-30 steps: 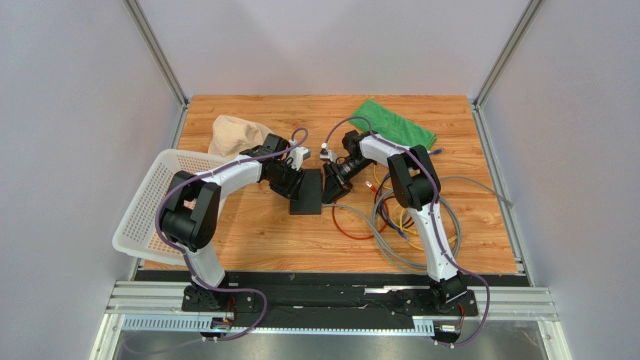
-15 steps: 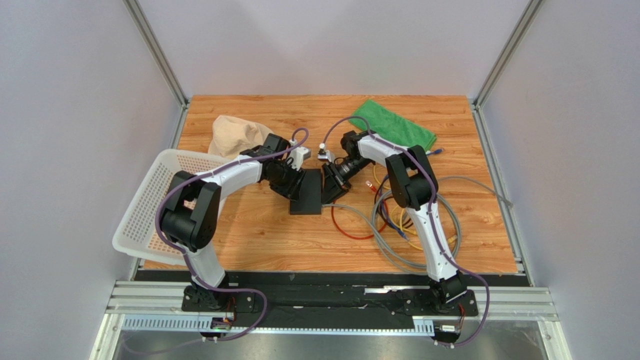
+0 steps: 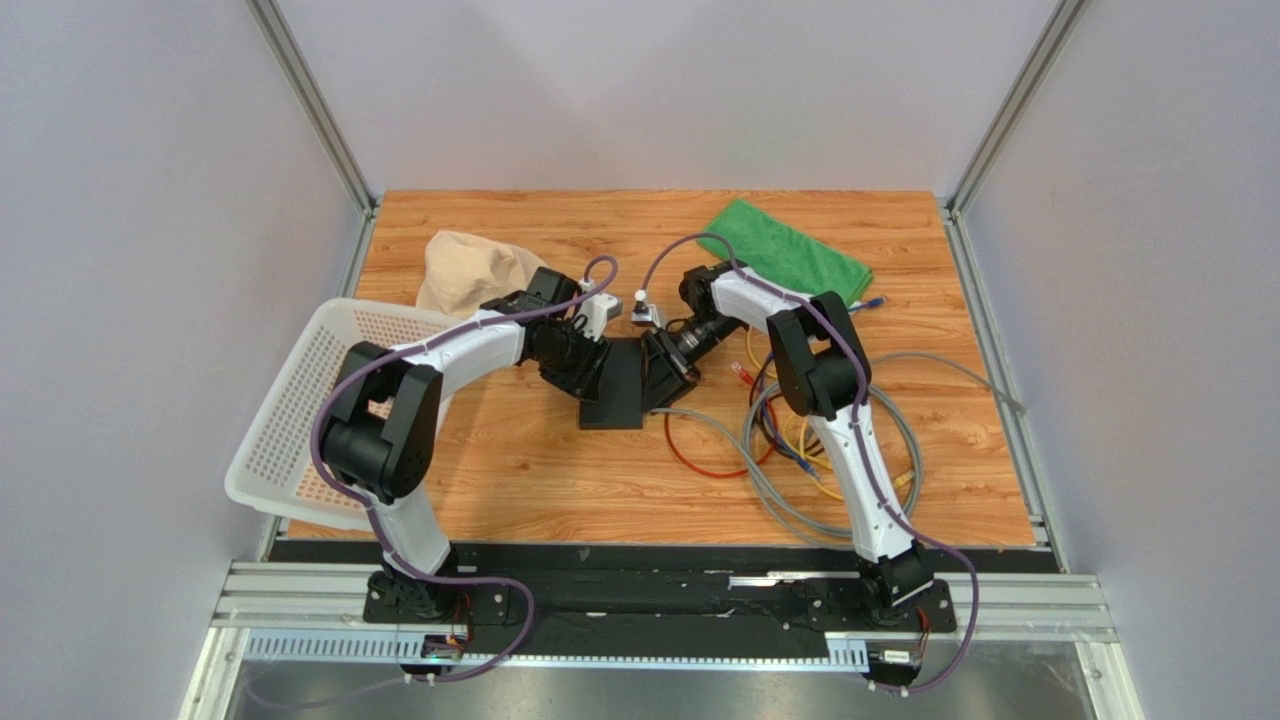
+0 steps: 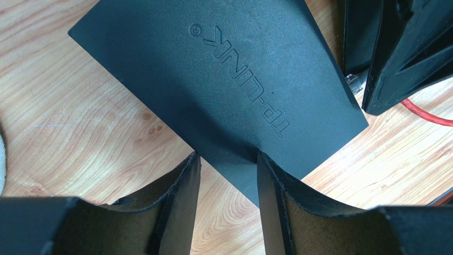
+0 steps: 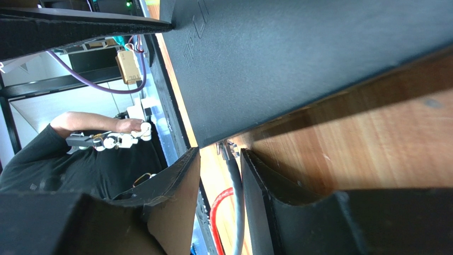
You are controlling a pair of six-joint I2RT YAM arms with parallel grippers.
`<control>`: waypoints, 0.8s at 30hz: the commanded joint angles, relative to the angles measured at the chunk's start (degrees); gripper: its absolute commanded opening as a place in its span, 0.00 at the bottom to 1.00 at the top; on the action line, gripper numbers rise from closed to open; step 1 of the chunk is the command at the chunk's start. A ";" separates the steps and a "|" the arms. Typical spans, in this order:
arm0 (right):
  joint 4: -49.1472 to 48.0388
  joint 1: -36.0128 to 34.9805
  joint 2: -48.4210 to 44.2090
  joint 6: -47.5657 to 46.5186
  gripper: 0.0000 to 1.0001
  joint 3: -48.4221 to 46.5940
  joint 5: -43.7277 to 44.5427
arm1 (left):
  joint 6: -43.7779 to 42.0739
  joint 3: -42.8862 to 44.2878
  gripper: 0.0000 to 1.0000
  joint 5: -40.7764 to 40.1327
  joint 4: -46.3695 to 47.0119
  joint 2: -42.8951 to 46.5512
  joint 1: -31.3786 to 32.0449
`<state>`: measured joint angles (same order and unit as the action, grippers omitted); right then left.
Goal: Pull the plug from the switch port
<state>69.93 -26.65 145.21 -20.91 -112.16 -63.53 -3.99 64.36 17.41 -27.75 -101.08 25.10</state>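
From above, the switch (image 3: 613, 386) lies flat near the middle of the table (image 3: 511, 480). The left gripper (image 3: 580, 369) is at its left side and the right gripper (image 3: 663, 369) at its right. A green cloth (image 3: 789, 248) lies toward the far right corner and a beige cloth (image 3: 455, 270) toward the far left. A white basket (image 3: 301, 413) hangs over the left edge, and a tangle of cables (image 3: 804, 465) lies toward the near right. The jaws can't be read from here.

The left wrist camera shows what the top view hides. The left jaws stand partway apart, one fingertip (image 4: 192, 159) at the switch's edge and the other lying on its top. A clear plug (image 4: 353, 85) sits at the far edge, with a red cable (image 4: 425, 114) beside it.

The right wrist camera looks along the socket edge. The right jaws are narrow but apart, straddling a grey cable (image 5: 234, 212) just behind the plug. A person (image 5: 53, 154) sits beyond the table.
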 commanded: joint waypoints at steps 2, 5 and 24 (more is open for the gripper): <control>-1.64 -1.21 2.98 -2.74 0.41 -0.52 5.08 | -2.43 -0.20 0.51 -1.85 -0.82 -2.46 1.53; -1.73 -1.38 3.06 -2.56 0.36 -0.52 5.43 | -2.43 -0.11 0.51 -1.94 -0.82 -2.63 1.53; -2.08 -0.77 3.85 -2.56 0.00 1.15 8.77 | -2.52 -0.11 0.52 -2.03 -0.82 -2.72 1.88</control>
<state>71.81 -26.81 146.17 -21.52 -112.14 -63.48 -4.32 64.55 17.08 -27.70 -101.16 25.78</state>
